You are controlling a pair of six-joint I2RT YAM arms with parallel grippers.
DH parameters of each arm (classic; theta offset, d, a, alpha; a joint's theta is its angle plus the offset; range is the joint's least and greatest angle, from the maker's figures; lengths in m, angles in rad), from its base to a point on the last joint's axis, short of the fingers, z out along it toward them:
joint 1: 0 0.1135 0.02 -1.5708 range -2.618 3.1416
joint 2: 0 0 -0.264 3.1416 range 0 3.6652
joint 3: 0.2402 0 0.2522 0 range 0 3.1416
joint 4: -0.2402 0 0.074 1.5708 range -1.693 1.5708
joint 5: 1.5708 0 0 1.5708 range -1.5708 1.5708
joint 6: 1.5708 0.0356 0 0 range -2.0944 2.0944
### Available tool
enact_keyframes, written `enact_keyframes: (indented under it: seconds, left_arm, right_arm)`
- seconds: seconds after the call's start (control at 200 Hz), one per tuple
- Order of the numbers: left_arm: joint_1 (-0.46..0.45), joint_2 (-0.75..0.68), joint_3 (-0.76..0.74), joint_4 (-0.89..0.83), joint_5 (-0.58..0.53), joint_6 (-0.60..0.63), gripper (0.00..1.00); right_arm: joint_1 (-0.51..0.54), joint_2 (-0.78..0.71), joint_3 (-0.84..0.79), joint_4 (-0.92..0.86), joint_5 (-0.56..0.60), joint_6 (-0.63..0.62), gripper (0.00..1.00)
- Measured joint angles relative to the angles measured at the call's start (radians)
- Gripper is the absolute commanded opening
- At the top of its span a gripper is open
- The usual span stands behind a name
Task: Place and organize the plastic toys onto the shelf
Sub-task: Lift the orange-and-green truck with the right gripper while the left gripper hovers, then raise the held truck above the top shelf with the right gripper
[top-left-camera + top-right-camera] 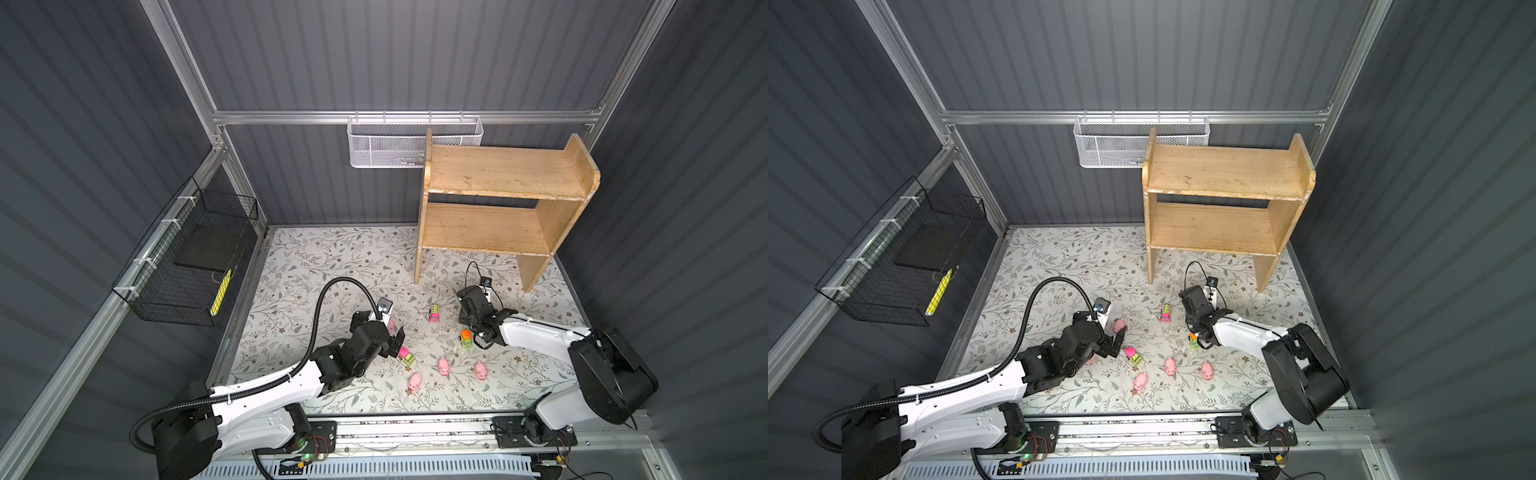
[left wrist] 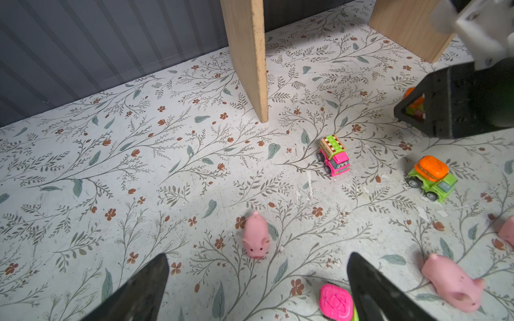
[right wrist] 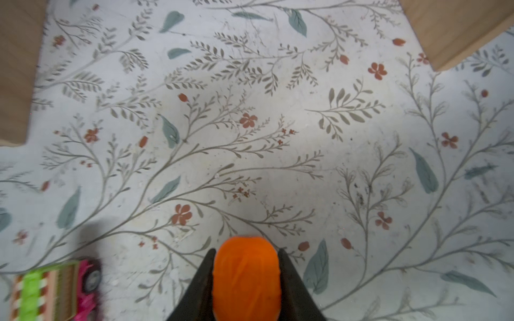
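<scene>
**Fig.** Both arms low over the floral mat (image 1: 332, 266).

**R side:** my right gripper (image 3: 246, 250) is clamped on an orange-topped toy (image 3: 246, 280). My fingers (image 3: 201, 286) press its two flanks, and its front pokes just past the tips. Can't tell whether it's clear of the mat.

**L side:** my left gripper (image 2: 258, 255) has its fingers spread wide. A pink pig (image 2: 256, 236) stands on the mat ahead of the tips, touching neither. A pink-topped vehicle (image 2: 335, 301) sits below one finger.

**Other toys, all on the mat:**
- pink/green truck (image 2: 333, 155)
- orange/green truck (image 2: 431, 178)
- left pig (image 1: 414, 380), mid pig (image 1: 444, 366) and right pig (image 1: 481, 370), in a loose row.

The shelf (image 1: 498, 170) stands at the mat's far right, nearer my right gripper.
</scene>
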Motion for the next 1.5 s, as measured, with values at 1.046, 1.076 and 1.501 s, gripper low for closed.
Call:
enact_keyframes:
  seconds: [1.046, 1.076, 1.501]
  left_arm:
    - [-0.058, 0.237, 0.560, -0.168, 0.215, 0.102, 1.00]
    - [-0.061, 0.249, 0.585, -0.177, 0.220, 0.107, 1.00]
    - [-0.067, 0.339, 0.777, -0.261, 0.278, 0.167, 1.00]
  right_arm:
    - [0.027, -0.444, 0.788, -0.816, -0.005, -0.289, 0.29]
    - [0.022, -0.428, 0.822, -0.819, -0.005, -0.301, 0.29]
    - [-0.203, -0.126, 1.310, -0.875, -0.132, -0.444, 0.28]
